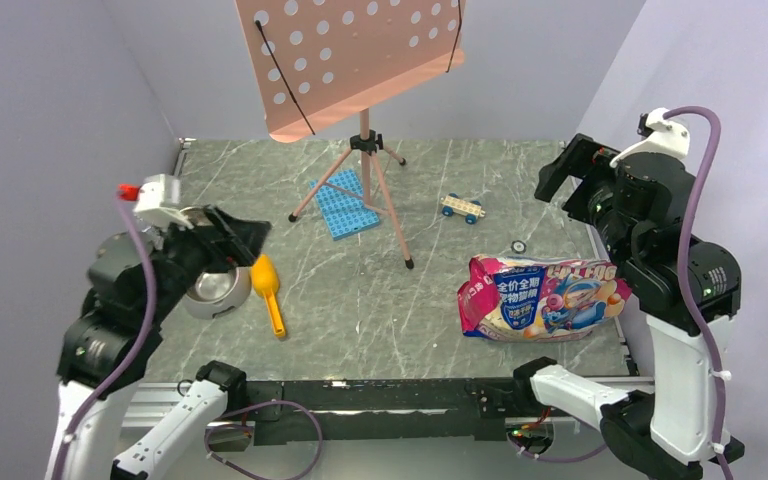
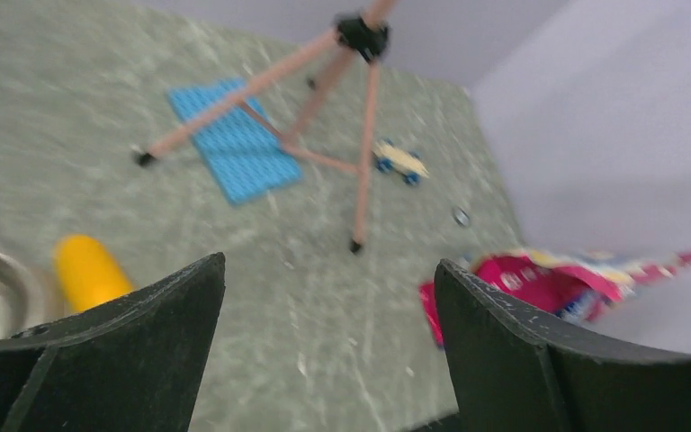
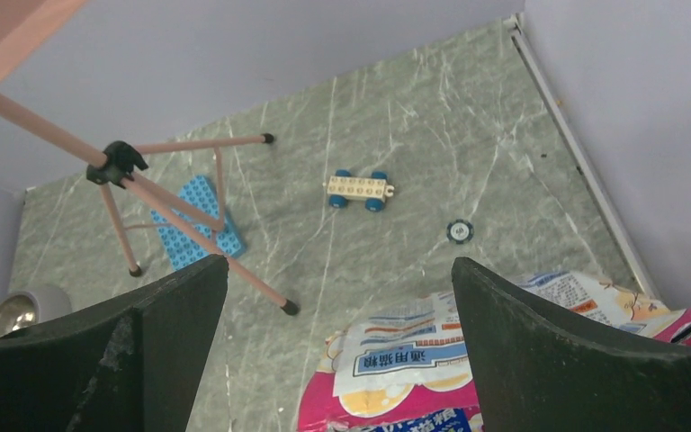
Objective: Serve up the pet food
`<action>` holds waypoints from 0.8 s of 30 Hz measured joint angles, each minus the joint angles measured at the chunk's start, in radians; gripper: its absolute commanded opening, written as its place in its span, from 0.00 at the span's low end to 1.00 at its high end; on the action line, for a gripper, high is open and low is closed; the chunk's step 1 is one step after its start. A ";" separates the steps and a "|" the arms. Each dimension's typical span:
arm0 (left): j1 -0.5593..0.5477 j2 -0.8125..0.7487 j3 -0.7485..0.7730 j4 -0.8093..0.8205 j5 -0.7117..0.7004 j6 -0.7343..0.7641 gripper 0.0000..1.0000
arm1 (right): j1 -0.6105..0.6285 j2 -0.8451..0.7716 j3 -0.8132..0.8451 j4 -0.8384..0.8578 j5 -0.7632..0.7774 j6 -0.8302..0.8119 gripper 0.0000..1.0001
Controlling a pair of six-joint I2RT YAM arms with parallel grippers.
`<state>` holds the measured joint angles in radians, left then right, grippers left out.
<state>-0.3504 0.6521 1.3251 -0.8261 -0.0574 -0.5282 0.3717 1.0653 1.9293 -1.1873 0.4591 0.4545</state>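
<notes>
No kibble shows in any view. A pink-and-blue printed foil bag lies flat at the right front of the table; it also shows in the left wrist view and the right wrist view. A steel bowl sits at the left, with a yellow scoop beside it on its right. My left gripper is open and empty, raised above the bowl. My right gripper is open and empty, raised at the far right, above and behind the bag.
A pink tripod music stand stands at mid-back over a blue studded plate. A small toy car and a small round disc lie right of it. Purple walls close the sides.
</notes>
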 measured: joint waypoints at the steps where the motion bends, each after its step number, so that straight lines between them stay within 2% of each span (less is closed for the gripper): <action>1: -0.002 -0.001 -0.045 0.031 0.055 -0.030 0.87 | 0.000 -0.008 -0.014 -0.003 -0.001 0.006 1.00; 3: -0.020 -0.014 -0.143 0.105 0.129 -0.092 0.85 | 0.000 -0.018 -0.029 -0.013 -0.002 0.014 1.00; 6: -0.113 -0.053 -0.299 0.185 0.182 -0.182 0.85 | 0.000 -0.038 -0.037 -0.027 0.000 0.021 1.00; 11: -0.349 -0.045 -0.354 0.255 0.158 -0.226 0.91 | 0.000 -0.080 -0.037 -0.043 0.005 0.021 1.00; 15: -0.675 0.091 -0.269 0.309 0.000 -0.169 0.92 | 0.000 -0.102 -0.024 -0.051 0.006 0.023 1.00; 17: -0.795 0.199 -0.199 0.334 -0.063 -0.115 0.92 | 0.000 -0.101 -0.018 -0.056 0.008 0.027 1.00; 20: -0.869 0.396 -0.056 0.376 -0.122 -0.003 0.89 | 0.000 -0.098 -0.015 -0.076 0.011 0.037 1.00; 24: -0.880 0.637 0.114 0.451 -0.126 0.151 0.89 | 0.000 -0.101 -0.012 -0.107 0.017 0.061 1.00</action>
<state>-1.2304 1.2888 1.4387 -0.3756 -0.1837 -0.3767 0.3717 0.9638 1.9175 -1.2945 0.4759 0.5159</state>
